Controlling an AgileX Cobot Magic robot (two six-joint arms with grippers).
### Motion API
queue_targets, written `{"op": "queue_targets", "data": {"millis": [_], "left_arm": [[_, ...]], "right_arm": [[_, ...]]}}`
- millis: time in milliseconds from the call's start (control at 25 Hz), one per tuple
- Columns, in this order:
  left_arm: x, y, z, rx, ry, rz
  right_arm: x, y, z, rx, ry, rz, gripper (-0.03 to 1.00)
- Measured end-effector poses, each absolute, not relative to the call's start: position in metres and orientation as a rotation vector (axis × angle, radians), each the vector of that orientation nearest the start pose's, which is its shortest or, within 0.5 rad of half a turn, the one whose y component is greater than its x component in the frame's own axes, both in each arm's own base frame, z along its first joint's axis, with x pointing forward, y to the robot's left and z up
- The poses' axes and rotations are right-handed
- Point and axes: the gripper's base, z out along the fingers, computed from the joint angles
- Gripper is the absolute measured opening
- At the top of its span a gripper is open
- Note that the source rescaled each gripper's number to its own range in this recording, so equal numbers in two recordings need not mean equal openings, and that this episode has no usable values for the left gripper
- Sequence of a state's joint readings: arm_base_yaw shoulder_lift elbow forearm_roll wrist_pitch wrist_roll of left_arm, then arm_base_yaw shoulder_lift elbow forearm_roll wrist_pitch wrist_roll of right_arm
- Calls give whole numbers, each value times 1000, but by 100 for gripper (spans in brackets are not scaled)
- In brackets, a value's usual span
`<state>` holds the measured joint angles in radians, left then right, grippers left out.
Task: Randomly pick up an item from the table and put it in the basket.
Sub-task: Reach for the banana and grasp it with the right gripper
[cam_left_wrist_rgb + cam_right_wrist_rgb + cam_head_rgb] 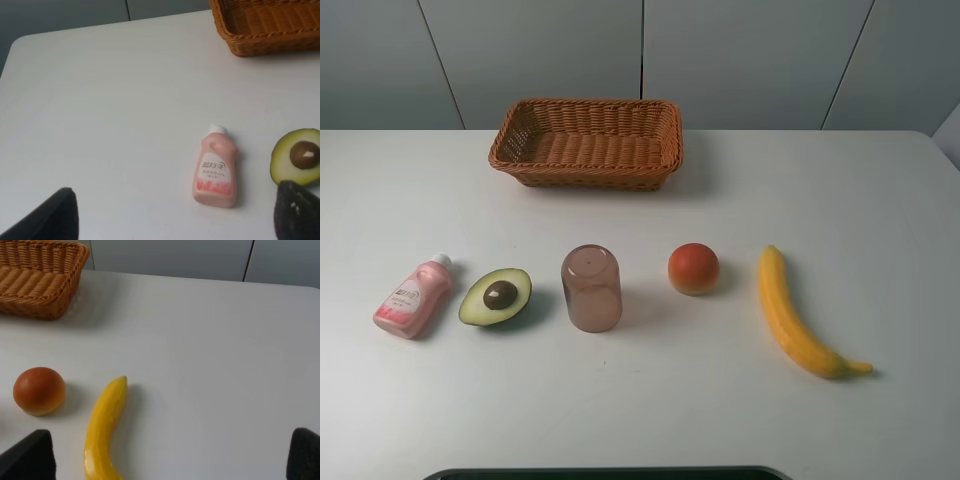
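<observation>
The long yellow banana (793,314) lies on the white table (880,220) at the right, stem tip toward the front. It also shows in the right wrist view (102,430), between my spread fingers. The brown wicker basket (587,141) stands empty at the back centre. It also shows in the left wrist view (270,25) and the right wrist view (35,280). My right gripper (167,460) is open and empty, held above the table short of the banana. My left gripper (172,220) is open and empty, above the table near the pink bottle. Neither gripper shows in the exterior view.
A row stands across the table: a pink bottle (413,297) lying flat, a halved avocado (497,296), an upturned brownish cup (591,288) and a round orange-red fruit (693,268). A dark edge (610,472) runs along the table's front.
</observation>
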<state>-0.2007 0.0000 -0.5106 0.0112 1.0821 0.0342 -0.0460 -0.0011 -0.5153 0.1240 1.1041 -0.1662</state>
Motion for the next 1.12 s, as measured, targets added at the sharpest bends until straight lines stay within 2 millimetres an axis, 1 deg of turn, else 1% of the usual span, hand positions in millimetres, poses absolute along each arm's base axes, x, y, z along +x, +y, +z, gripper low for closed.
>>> {"op": "queue_targets", "data": {"millis": [1120], "left_arm": [[-7, 2, 278, 236, 2043, -92]], "right_arm": [[-9, 10, 279, -134, 2061, 18, 100]]}}
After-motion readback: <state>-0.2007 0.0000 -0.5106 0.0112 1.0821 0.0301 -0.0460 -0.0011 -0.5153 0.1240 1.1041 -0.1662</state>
